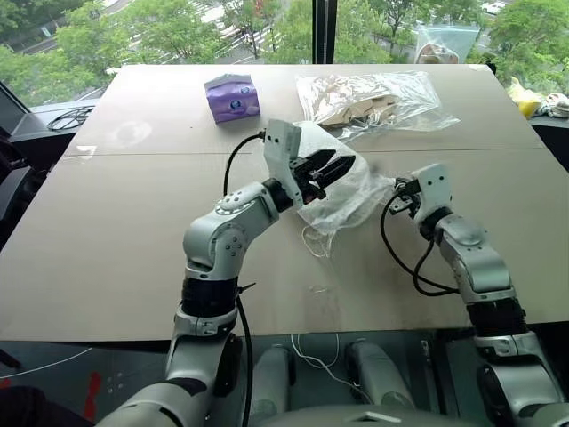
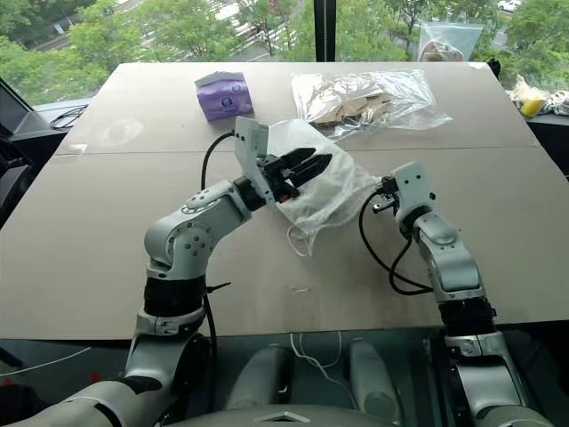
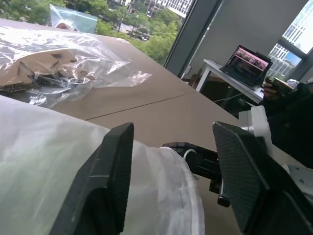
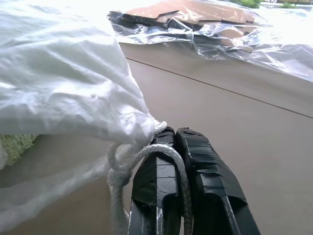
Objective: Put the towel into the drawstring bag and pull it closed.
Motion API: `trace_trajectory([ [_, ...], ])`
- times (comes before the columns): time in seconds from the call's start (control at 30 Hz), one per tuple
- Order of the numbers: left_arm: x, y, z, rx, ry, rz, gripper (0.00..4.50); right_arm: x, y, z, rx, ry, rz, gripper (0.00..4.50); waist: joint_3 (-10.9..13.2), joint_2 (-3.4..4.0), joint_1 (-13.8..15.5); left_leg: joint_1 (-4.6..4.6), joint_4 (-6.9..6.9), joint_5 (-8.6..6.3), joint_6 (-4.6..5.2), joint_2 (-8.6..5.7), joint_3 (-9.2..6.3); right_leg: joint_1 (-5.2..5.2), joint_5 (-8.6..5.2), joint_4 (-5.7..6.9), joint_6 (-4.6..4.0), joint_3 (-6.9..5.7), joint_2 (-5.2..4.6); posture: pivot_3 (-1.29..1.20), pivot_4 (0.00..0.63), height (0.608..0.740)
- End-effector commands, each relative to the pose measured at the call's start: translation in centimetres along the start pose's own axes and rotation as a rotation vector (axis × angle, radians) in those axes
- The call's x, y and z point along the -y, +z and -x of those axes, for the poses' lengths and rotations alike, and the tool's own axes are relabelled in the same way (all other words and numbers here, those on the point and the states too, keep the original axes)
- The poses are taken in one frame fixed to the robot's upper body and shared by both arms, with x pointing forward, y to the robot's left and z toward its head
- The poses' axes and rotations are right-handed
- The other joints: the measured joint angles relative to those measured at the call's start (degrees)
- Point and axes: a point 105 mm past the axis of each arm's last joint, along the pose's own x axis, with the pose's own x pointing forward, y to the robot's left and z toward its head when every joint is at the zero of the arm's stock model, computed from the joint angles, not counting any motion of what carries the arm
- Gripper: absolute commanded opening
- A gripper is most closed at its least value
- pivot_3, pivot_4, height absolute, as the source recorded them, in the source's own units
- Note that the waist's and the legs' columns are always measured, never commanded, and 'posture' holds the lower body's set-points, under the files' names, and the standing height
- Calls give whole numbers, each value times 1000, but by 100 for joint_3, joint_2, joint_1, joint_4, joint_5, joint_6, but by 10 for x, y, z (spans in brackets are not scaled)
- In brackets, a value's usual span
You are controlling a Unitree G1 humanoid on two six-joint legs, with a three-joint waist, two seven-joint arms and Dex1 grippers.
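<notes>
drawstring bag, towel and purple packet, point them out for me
drawstring bag [image 1: 351, 191], left eye view, its crumpled white side
towel [image 4: 14, 144], right wrist view, green corner under the bag
purple packet [image 1: 231, 98], left eye view, its front face

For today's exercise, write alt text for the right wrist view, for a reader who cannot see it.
The right gripper, fingers shut, pinches the white cord at the gathered mouth of the drawstring bag on a brown table. A bit of the green towel shows through the bag, and a clear plastic bag of beige items lies farther back.

head stereo downward; wrist cameras close
</notes>
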Motion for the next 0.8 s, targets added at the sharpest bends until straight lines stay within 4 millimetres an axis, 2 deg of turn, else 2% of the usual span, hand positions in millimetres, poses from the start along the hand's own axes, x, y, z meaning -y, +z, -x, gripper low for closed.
trace_trajectory([
  [0.03, 20, 18, 20, 34, -159, -22, 3435, 6, 15, -1, 57, -27, 6, 0, 0, 0, 1, 0, -1, 0, 0, 0, 0, 0, 0, 0, 0, 0, 0, 0, 150, 740],
  [0.1, 22, 11, 31, -30, -204, -35, 3435, 7, 15, -1, 58, -29, 5, 0, 0, 1, -4, 1, -3, 0, 0, 0, -1, 0, 0, 1, -1, -1, 0, 0, 150, 740],
  [0.2, 23, -10, 44, -168, -228, -69, 3435, 8, 15, 0, 57, -32, 3, 0, 0, 1, 3, 0, -2, 0, 0, 0, 0, 0, -1, 1, 1, -1, -1, 0, 150, 740],
  [0.37, 19, -60, 62, -381, -229, -175, 3435, 7, 15, -1, 56, -31, -1, 0, 0, 1, 24, 0, 0, 0, 0, -1, 2, 1, -5, 0, 0, 1, -3, 0, 150, 740],
  [0.57, 24, -92, 62, -459, -248, -220, 3435, 6, 15, -2, 55, -24, -2, 0, 0, 1, 19, 1, 1, 0, 0, 0, 1, 1, -13, 0, -15, 0, -3, 0, 150, 740],
  [0.8, 17, -114, 50, -469, -158, -259, 3435, 7, 15, -1, 54, -24, -1, 0, 0, 3, 18, 1, 1, 0, 0, 0, 2, 1, -8, 1, -7, 0, -3, 0, 150, 740],
])
